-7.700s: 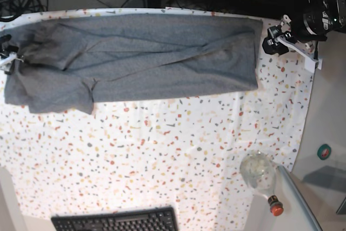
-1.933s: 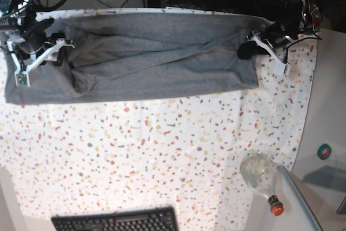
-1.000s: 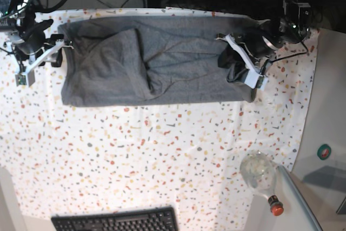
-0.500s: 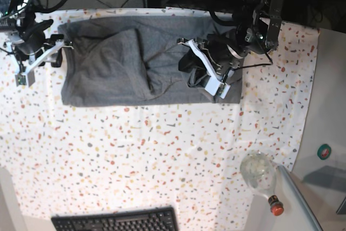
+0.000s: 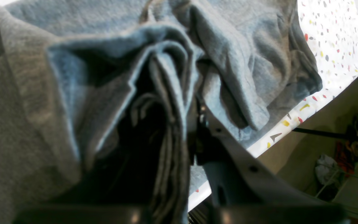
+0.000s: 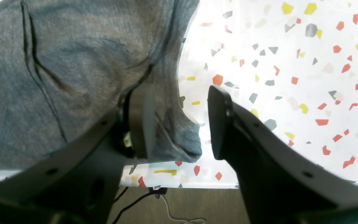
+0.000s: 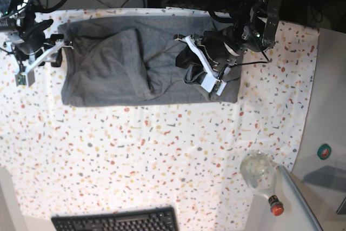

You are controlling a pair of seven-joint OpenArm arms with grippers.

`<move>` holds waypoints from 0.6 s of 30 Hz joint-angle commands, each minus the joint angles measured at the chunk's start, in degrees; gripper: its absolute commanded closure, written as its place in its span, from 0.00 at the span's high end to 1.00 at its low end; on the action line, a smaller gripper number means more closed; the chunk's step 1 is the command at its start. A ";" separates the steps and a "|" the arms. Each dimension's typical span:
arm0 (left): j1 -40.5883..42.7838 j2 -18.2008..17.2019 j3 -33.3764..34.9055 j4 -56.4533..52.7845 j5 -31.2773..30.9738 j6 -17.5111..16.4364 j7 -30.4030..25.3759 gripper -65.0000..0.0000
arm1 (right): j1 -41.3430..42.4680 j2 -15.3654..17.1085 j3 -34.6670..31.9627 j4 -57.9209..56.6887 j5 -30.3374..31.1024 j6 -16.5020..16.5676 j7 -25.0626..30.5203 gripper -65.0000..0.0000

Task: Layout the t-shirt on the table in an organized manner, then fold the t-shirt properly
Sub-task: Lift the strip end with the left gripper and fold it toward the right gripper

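Observation:
The grey t-shirt [image 7: 124,63] lies along the far side of the speckled table [image 7: 162,150], its left end folded inward. My left gripper [image 7: 195,68] is shut on the shirt's right end and holds it raised over the shirt's middle. In the left wrist view, bunched layers of the t-shirt [image 5: 73,93] fill the left gripper [image 5: 179,130]. My right gripper [image 7: 54,52] stands open at the shirt's left edge. In the right wrist view, the edge of the t-shirt [image 6: 73,62] reaches between the right gripper's [image 6: 179,124] spread fingers [image 6: 219,121] without being pinched.
A clear glass bottle [image 7: 259,174] with a red cap lies at the table's near right. A black keyboard [image 7: 116,221] sits at the near edge. A green disc [image 7: 324,151] rests on the plain side surface. Cables run behind the far edge.
My left gripper has carried the shirt's right end leftward over the shirt's middle, shortening the shirt. The right gripper has moved rightward.

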 commanded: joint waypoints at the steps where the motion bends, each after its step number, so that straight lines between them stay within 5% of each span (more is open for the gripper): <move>1: -0.26 0.03 -0.05 1.27 -1.07 -0.35 -0.98 0.00 | 0.22 0.36 0.13 0.84 0.43 -0.11 0.88 0.41; 18: -0.35 0.03 -0.05 0.91 -0.90 -0.35 -0.98 0.00 | 0.22 0.36 0.04 0.84 0.43 -0.11 0.88 0.41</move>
